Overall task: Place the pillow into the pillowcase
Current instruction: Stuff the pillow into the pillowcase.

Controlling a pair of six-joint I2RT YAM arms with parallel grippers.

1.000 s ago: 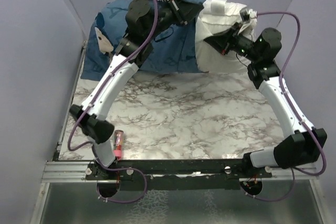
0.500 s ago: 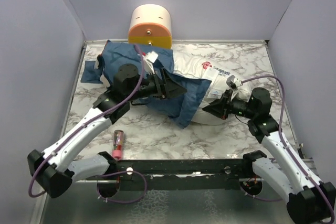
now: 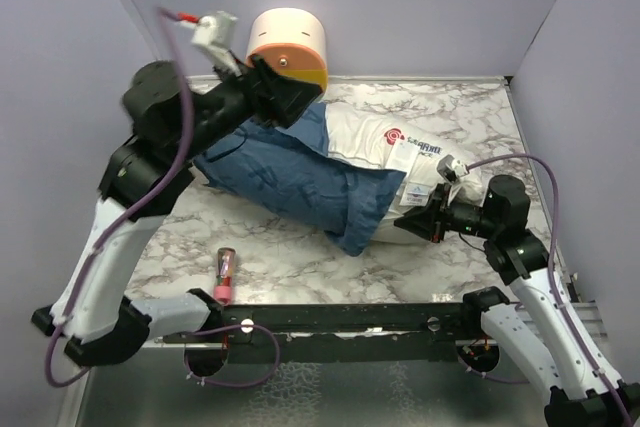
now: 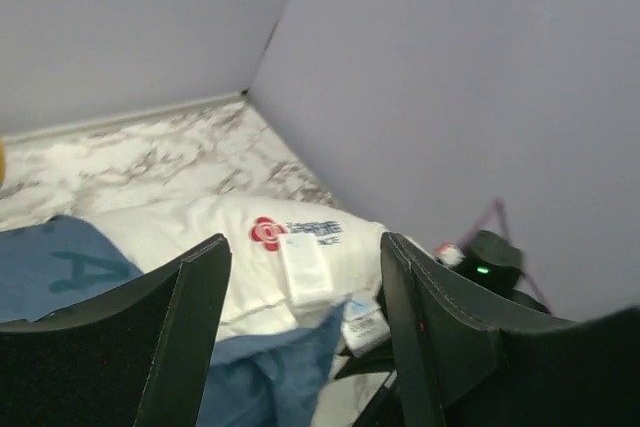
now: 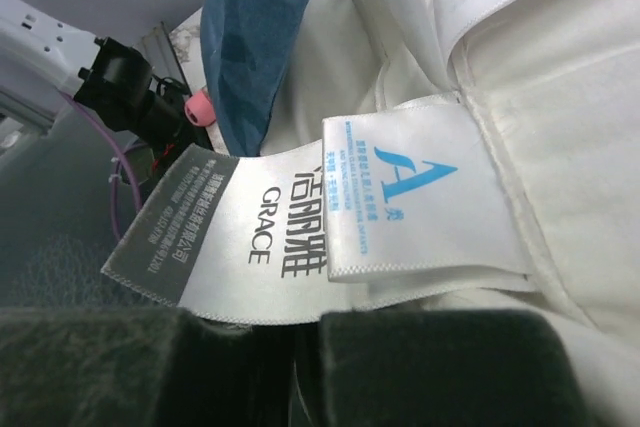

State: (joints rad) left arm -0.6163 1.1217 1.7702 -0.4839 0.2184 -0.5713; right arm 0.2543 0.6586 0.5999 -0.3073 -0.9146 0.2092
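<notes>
The top camera looked down from above and behind my arms. My left wrist camera sat high, looking down past my fingers at the pillow. My right wrist camera was pressed close to its tags. All three saw those tags.

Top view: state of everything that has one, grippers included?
pillow, lying flat, partly inside the pillowcase, tagged end out.
pillowcase, pulled partway over the pillow.
left gripper, open, raised, empty.
right gripper, shut on the pillow's tagged edge.
pink tube, lying flat near the front edge.
</notes>
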